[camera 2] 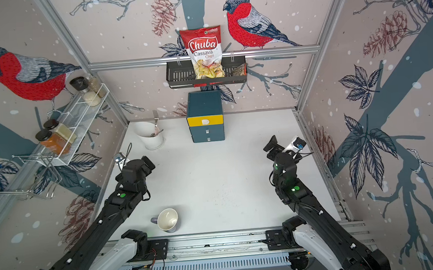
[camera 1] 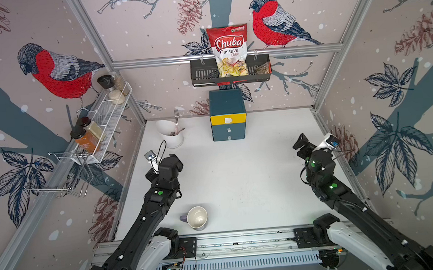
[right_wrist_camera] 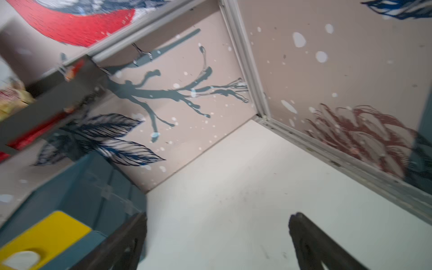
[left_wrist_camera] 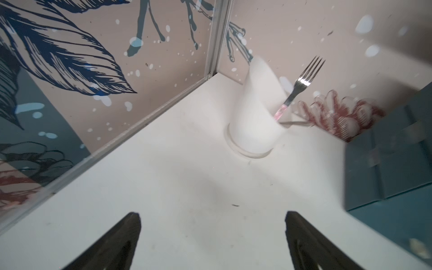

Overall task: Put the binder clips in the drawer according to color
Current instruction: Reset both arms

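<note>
Drawer unit (camera 1: 228, 119): at back of desk (camera 1: 239, 181), fronts shut, ahead between both claws, neither clearly nearer.
Binder clips: none visible in any view.
Left claw (left_wrist_camera: 212, 214): apart, empty.
Right claw (right_wrist_camera: 217, 215): apart, empty.

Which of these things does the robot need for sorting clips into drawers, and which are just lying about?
For the job: the drawer, shut; left claw and right claw, both open, empty. No clips in view.
Lying about: chips bag, black basket, white cup with fork, mug, spice jars.
</note>
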Available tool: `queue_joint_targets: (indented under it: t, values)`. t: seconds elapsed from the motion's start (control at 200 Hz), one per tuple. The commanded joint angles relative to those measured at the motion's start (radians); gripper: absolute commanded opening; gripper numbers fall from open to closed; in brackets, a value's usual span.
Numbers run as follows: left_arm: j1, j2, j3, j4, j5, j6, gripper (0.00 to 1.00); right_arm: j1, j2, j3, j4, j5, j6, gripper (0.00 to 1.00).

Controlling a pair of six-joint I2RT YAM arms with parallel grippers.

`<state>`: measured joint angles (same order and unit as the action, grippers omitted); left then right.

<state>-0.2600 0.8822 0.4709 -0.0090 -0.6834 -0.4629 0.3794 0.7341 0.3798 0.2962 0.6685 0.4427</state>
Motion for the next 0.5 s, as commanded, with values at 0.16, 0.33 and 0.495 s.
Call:
queue_joint_targets:
  t: [0.16, 0.33, 0.495]
  values:
    - [0.025, 0.132, -0.198, 0.657, 0.015, 0.340, 0.99, -0.146, -0.018, -0.221, 0.363, -0.082, -0.237, 1.00]
    - [0.050, 0.277, -0.245, 0.851, 0.043, 0.363, 0.99, -0.194, 0.145, -0.323, 0.649, -0.140, -0.274, 1.00]
    - [0.062, 0.367, -0.273, 1.010, 0.116, 0.390, 0.99, -0.208, 0.340, -0.364, 0.921, -0.170, -0.365, 1.00]
